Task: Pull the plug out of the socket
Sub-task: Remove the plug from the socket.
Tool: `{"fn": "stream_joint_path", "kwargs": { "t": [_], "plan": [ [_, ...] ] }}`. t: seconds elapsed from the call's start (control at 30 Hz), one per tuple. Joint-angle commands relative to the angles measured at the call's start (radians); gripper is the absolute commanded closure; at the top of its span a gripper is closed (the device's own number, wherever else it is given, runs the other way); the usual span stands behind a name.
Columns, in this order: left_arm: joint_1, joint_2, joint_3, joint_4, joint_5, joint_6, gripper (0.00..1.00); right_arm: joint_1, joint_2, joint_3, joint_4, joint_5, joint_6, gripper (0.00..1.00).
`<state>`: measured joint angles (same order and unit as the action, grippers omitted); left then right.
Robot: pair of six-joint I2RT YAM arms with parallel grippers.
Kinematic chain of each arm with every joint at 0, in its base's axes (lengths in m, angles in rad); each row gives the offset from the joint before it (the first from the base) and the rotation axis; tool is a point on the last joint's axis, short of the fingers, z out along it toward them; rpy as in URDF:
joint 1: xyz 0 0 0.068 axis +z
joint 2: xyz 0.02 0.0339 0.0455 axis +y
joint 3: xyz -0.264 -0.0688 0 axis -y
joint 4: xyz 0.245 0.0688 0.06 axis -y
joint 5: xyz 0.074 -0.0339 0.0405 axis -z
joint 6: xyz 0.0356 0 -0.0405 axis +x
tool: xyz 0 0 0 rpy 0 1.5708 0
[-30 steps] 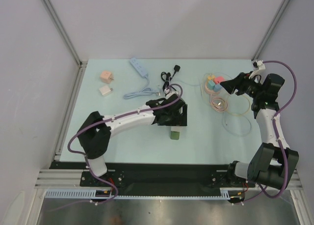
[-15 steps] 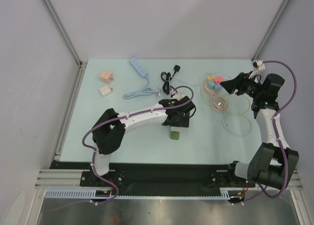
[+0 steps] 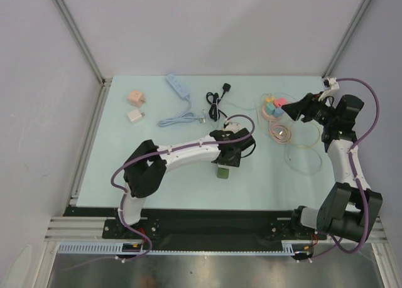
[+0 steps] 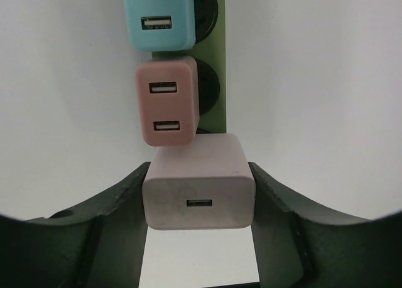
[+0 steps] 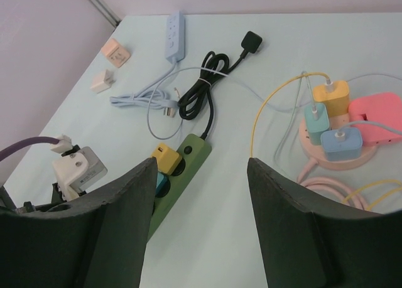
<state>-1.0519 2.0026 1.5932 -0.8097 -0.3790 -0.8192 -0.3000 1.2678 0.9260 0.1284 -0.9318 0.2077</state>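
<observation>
Left arm's elbow shifted right since earlier frame. Left gripper [image 4: 199, 178] sat clamped on off-white plug [image 4: 199, 203] at end of green power strip [image 4: 221, 115], touching pink plug [image 4: 168, 100]. Prongs hidden, possibly still seated. Right gripper [image 5: 201, 169] hung with fingers apart.

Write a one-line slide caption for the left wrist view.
Left gripper clamps the pale charger at the green power strip end.

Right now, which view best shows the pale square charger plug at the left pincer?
Left wrist: the pale square charger plug sits centred in the left pincer, its port in view. Top external: the arm covers it; only the end of the green power strip shows. Right wrist: it is hidden; only the strip shows.
</observation>
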Motion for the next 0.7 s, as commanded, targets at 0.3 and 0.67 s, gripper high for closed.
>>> {"fn": "stream_joint_path", "kwargs": {
  "t": [0.3, 0.67],
  "plan": [
    [0.049, -0.273, -0.362, 0.509, 0.179, 0.261, 1.00, 0.084, 0.048, -0.065, 0.137, -0.019, 0.114, 0.35],
    [0.173, -0.547, -0.668, 0.892, 0.330, 0.345, 1.00, 0.277, 0.145, -0.176, 0.310, 0.076, 0.347, 0.17]
  ]
}}
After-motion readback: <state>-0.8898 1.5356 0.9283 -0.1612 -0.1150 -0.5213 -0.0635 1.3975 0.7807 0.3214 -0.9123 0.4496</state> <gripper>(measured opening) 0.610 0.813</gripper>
